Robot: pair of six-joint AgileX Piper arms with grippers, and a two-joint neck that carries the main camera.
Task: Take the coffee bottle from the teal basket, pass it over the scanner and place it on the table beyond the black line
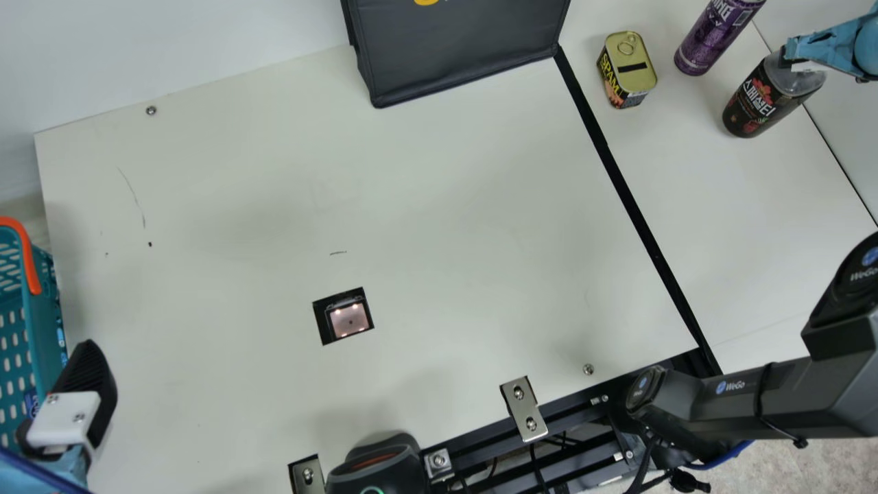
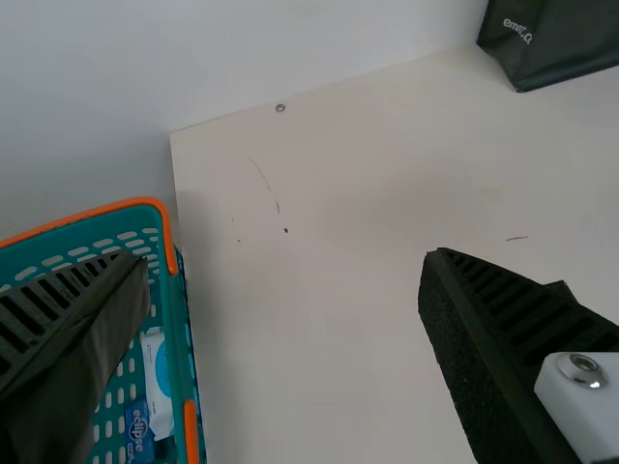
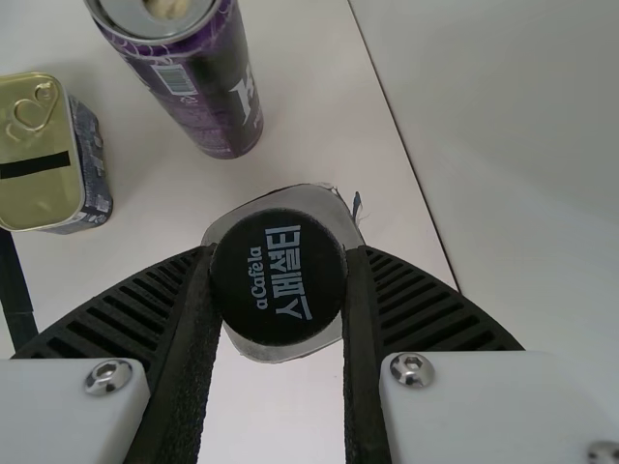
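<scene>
The dark coffee bottle [image 1: 763,99] is at the upper right of the main view, beyond the black line [image 1: 634,213], with its base apparently on the table. My right gripper [image 1: 833,49] is at its top end. In the right wrist view, my right gripper [image 3: 279,280] is shut on the black cap of the coffee bottle [image 3: 280,256]. My left gripper [image 1: 68,391] is at the lower left, beside the teal basket [image 1: 51,343]. Seen from its wrist, my left gripper [image 2: 282,263] stands open and holds nothing; the teal basket [image 2: 176,319] is partly behind one finger.
A gold-lidded tin [image 1: 625,68] and a purple can [image 1: 713,38] stand near the bottle. The scanner window [image 1: 348,319] lies in the tabletop, with a dark device [image 1: 377,466] at the front edge. A black bag [image 1: 459,48] stands at the back. Small packets [image 2: 157,382] lie in the basket.
</scene>
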